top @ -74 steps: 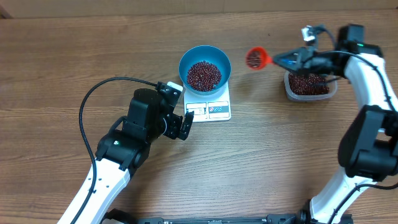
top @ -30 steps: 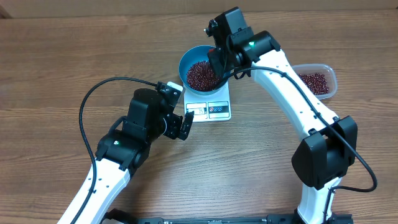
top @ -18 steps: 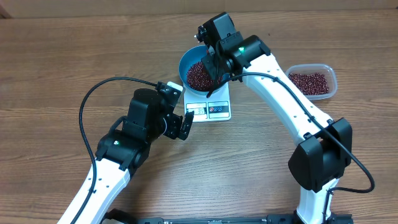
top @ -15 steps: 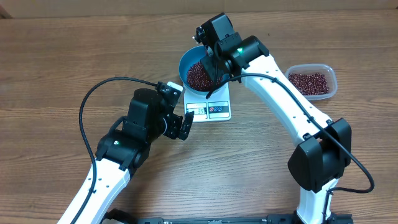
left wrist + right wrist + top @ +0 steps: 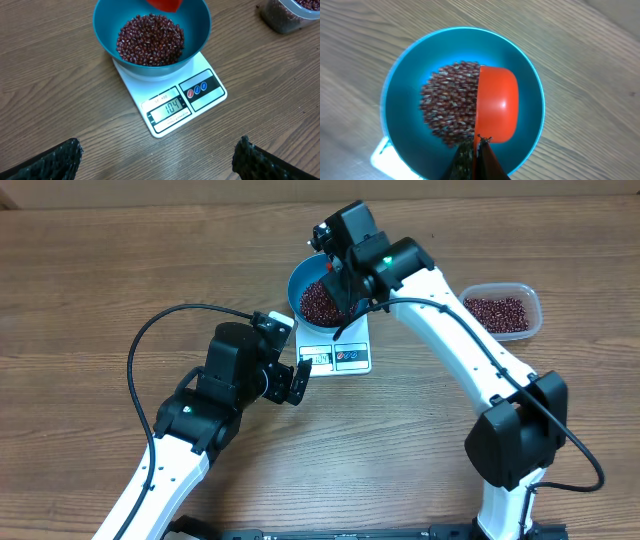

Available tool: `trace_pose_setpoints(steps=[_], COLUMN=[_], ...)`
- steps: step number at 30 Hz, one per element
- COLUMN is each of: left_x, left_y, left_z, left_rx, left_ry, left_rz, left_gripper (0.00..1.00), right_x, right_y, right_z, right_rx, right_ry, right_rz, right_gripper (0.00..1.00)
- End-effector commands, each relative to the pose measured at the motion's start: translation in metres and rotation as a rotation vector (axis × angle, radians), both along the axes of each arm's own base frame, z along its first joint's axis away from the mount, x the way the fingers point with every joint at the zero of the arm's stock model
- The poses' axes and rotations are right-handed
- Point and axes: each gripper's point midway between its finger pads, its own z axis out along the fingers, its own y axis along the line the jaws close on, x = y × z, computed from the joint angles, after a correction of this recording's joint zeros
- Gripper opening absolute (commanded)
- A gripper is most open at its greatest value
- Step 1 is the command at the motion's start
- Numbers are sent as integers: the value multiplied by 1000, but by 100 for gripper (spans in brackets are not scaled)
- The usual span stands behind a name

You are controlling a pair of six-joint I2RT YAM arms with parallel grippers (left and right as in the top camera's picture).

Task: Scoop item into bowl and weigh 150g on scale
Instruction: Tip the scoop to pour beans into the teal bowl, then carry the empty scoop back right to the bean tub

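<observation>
Many small dark red-brown beans (image 5: 150,40) lie heaped in the round bright-blue bowl (image 5: 200,25). They cover its bottom and climb a little way up its sides. The bowl stands on the white scale (image 5: 200,90), hiding the rear half of the platform, and the front display reads 104. The scale sits near the middle of the wooden table (image 5: 100,260).

More of the same beans fill the clear plastic tub (image 5: 500,310), well apart to the right.

Over the bowl, the right gripper (image 5: 477,150) has its fingers pressed together on the handle of a red scoop (image 5: 496,107). From the right wrist view the scoop shows its rounded outer side, tipped above the right part of the heap and inside the bowl's rim. Whether it touches the beans cannot be told.

The left gripper (image 5: 157,162) hangs just to the left of the scale with its jaws spread wide. Its dark fingertips (image 5: 55,160) show at the lower corners of the left wrist view, holding nothing and touching nothing.
</observation>
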Motion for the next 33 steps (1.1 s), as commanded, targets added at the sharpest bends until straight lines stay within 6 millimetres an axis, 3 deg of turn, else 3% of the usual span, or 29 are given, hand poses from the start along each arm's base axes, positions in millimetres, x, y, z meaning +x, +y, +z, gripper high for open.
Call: trace_pose_setpoints(steps=[1,5,9,14,19,22,25,33], left_x=[0,0,0,0,0,0,0,0], left_y=[0,0,0,0,0,0,0,0], left_z=[-3,-3,-3,-4,-4,-4,-4,-4], left_rx=[-7,-7,-7,-6,-6,-6,-6,-6], left_ry=[14,14,14,16,16,16,16,16], left_rz=[6,6,5,6,6,6,6,6], left_gripper=[100,100,100,100,100,100,99,100], right_x=[-3,-10,-14,-16,-24,-29,-31,-31], right_y=[-13,-51,-114,-213,-282,-313,-327,-338], right_z=[69,99,111,98,76,55,33,-23], right_rx=[191,305,374,384,384,390,397,343], right_ry=[-59,-33,15,86,150,192,230,304], right_rz=[12,-15,-139,-404,-584,-667,-712,-753], right_gripper=[4,4,4,4,4,4,4,4])
